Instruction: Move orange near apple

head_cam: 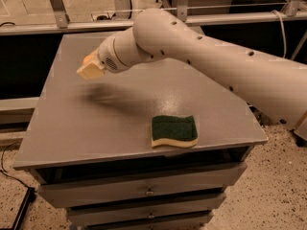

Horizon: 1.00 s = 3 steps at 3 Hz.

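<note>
Jaws clamped on the orange (87, 59), only a smooth rounded sliver showing behind the blocky cream tip of the gripper (90, 70), up over the table's left rear. The glossy, tubular arm (201, 51) reaches in from the right. Below is the flat matte grey table (96, 123), with a wavy-edged, rough green-topped sponge (174, 131) near its front edge.

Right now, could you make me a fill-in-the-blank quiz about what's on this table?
1. The gripper hangs above the grey ___, to the left behind the sponge.
2. The sponge has a dark ___ top.
3. The sponge lies near the table's ___ edge, apart from the gripper.
Missing words: table; green; front.
</note>
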Tool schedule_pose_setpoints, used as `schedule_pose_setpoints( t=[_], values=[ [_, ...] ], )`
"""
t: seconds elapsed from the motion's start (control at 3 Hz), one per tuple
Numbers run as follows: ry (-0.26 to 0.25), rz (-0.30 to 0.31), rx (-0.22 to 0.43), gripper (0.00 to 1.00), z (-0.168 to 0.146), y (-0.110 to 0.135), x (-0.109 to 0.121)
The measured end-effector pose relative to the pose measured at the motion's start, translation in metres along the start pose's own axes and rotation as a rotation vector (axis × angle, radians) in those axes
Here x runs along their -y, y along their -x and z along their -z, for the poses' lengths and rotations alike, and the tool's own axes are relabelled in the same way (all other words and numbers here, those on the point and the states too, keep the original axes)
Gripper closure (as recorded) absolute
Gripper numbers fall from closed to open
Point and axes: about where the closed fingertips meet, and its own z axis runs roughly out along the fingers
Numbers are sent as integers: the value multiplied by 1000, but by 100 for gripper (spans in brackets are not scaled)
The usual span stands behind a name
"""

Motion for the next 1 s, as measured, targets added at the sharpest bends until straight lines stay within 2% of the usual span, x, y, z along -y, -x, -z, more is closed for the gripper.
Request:
schedule_pose_setpoints(
  t=[0.33,0.67,1.0],
  values=[
    [-66,-23,-25,100,20,-21,24],
    [-164,-45,-57,100,53,-48,58],
    [-273,-56,-74,100,86,-75,107]
  ],
)
